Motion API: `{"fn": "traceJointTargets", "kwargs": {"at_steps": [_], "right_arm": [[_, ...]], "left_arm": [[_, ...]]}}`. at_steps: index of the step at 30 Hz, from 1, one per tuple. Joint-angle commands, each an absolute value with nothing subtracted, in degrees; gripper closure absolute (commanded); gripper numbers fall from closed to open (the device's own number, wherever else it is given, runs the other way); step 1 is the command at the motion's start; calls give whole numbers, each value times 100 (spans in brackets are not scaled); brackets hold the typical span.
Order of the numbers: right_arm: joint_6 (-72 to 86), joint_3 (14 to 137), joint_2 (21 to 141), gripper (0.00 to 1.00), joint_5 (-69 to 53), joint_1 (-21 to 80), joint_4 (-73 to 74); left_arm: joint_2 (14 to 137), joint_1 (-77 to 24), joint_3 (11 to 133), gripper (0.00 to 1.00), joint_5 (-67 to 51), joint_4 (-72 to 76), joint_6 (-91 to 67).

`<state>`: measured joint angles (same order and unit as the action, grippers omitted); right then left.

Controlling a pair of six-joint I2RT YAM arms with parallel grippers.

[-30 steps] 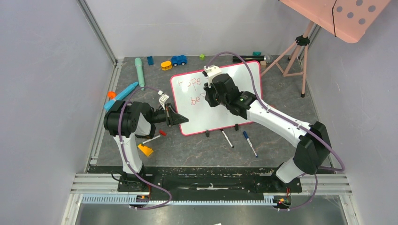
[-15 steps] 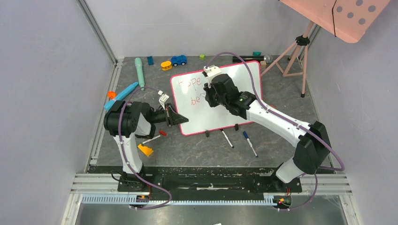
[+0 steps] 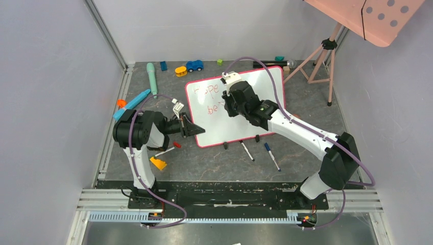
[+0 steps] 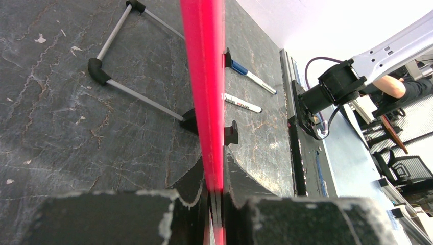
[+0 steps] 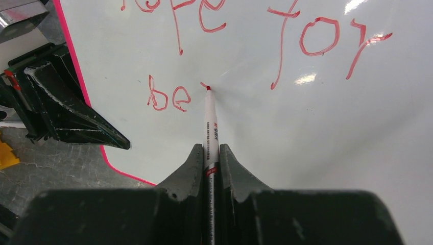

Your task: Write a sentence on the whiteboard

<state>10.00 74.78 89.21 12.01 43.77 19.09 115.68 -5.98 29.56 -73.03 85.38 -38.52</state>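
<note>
Right wrist — right pincer [image 5: 210, 149] clamping marker [image 5: 210, 120], sentence [image 5: 281, 51] half-hidden overhead, left pincer [image 4: 214, 161] pinching whiteboard [image 4: 204, 76]

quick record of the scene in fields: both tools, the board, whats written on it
left tool: shut on whiteboard edge
right tool: shut on marker
marker tip: at the board, right of "be"
sentence: "hope for", with "be" below
loose: black pen, blue pen, in front of the board

Dark table [image 3: 214, 164] bears whiteboard [image 3: 215, 126], markers [image 3: 247, 151], toys [image 3: 194, 65]
</note>
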Motion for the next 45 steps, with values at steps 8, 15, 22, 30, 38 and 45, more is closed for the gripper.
{"fn": "traceJointTargets", "kwargs": {"at_steps": [8, 15, 22, 30, 38, 45], "right_arm": [[1003, 7551, 8703, 100, 1577, 4317, 2000], [1008, 7430, 8459, 100, 1102, 4320, 1710], [950, 7582, 8477, 100, 932, 4316, 1622], [875, 7754, 8759, 100, 1058, 4309, 1699], [787, 7851, 8956, 100, 1068, 4290, 1695], [859, 7623, 8902, 100, 1028, 4289, 1690]], "left_arm": [[11619, -712, 2979, 98, -7629, 8921, -3077], [11612, -712, 2979, 98, -7634, 8921, -3080], [11618, -715, 2979, 98, -7630, 8921, -3077], [11612, -716, 2977, 98, -7643, 8921, -3077], [11598, -713, 2971, 98, -7638, 8921, -3063], [11597, -712, 2966, 98, -7646, 8921, -3059]]}}
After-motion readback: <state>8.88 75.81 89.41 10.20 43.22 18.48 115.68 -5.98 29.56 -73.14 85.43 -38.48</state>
